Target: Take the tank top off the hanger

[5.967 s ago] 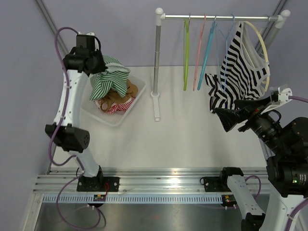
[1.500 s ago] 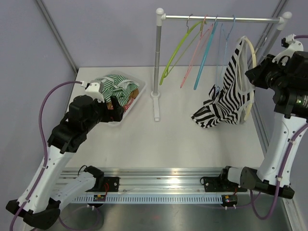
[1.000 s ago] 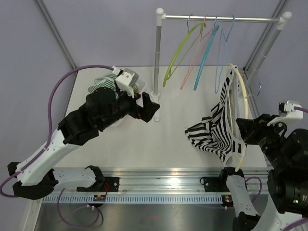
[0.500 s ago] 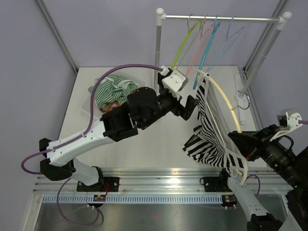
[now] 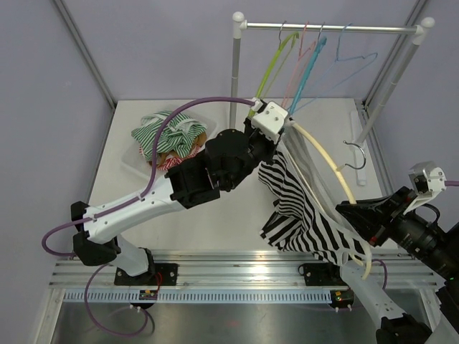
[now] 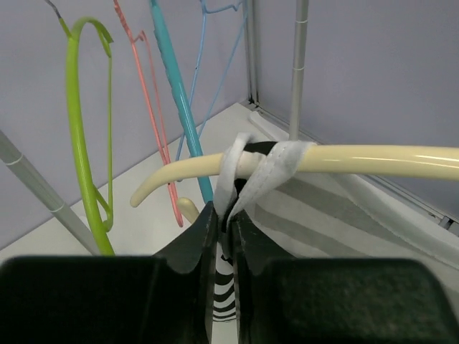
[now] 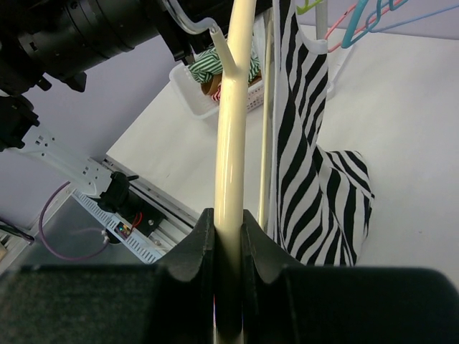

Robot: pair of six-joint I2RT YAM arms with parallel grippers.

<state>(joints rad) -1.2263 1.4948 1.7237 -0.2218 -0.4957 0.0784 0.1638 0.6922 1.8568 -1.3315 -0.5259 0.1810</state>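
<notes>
The left claw (image 6: 226, 215) is pressed together on the white strap (image 6: 252, 168) of the tank top (image 5: 301, 208), directly under the point where that strap loops over the cream hanger (image 6: 373, 159). The right claw (image 7: 228, 215) is clamped on the hanger's arm, holding it clear of the bench (image 5: 237, 222). The striped body hangs between the two claws and below them.

Risks:
- The strap is wound tightly round the hanger arm. A straight downward pull would probably tighten the loop rather than free it, and could stretch the fabric.
- The strap must travel outward past the curved hanger tip, which lies to the left of the left claw. A pull in the wrong direction would load the right claw, and the smooth arm could twist or slip in its grip.
- The grip is narrow, so the strap may slide out.

Obstructions: the green hanger (image 6: 79, 107), pink hanger (image 6: 147, 107), teal hanger (image 6: 176, 93) and blue hanger (image 6: 215, 43) hang just beyond the left claw, in the likely exit path. A bin (image 5: 129, 163) of clothes sits well behind that claw, clear of the work.
</notes>
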